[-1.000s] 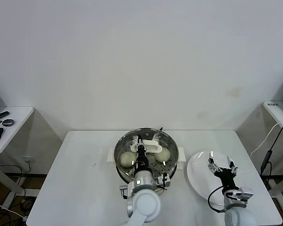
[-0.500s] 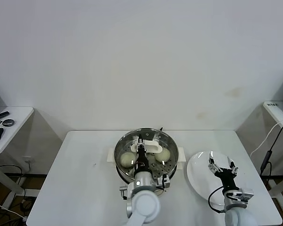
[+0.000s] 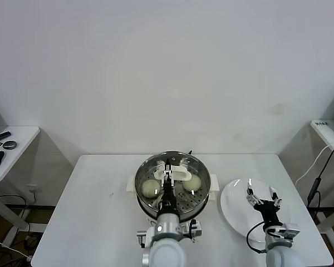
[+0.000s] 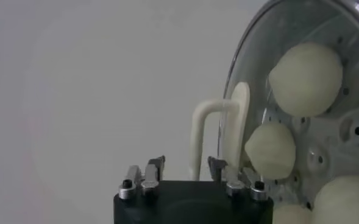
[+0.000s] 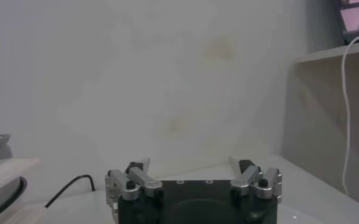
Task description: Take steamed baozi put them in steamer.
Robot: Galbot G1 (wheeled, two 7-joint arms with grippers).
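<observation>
The steamer (image 3: 140,192) stands mid-table with the glass lid (image 3: 181,194) resting on it. Two baozi (image 3: 150,188) (image 3: 192,182) show through the glass. In the left wrist view the baozi (image 4: 305,78) (image 4: 272,149) (image 4: 344,201) lie on the perforated tray under the lid (image 4: 252,61). My left gripper (image 3: 167,166) (image 4: 186,167) is open, its fingers on either side of the grip bar of the lid's white handle (image 4: 199,131) without pinching it. My right gripper (image 3: 261,196) (image 5: 194,167) is open and empty above the white plate (image 3: 236,214).
The steamer's white base (image 3: 131,183) juts out on both sides. A black cable (image 5: 69,189) runs behind the steamer. A side table with small items (image 3: 5,147) stands far left, and another with cables (image 3: 325,144) far right.
My left arm's wrist has drawn back toward the robot, with its fingertips still at the lid handle. My right gripper has stayed over the plate. The baozi have not moved.
</observation>
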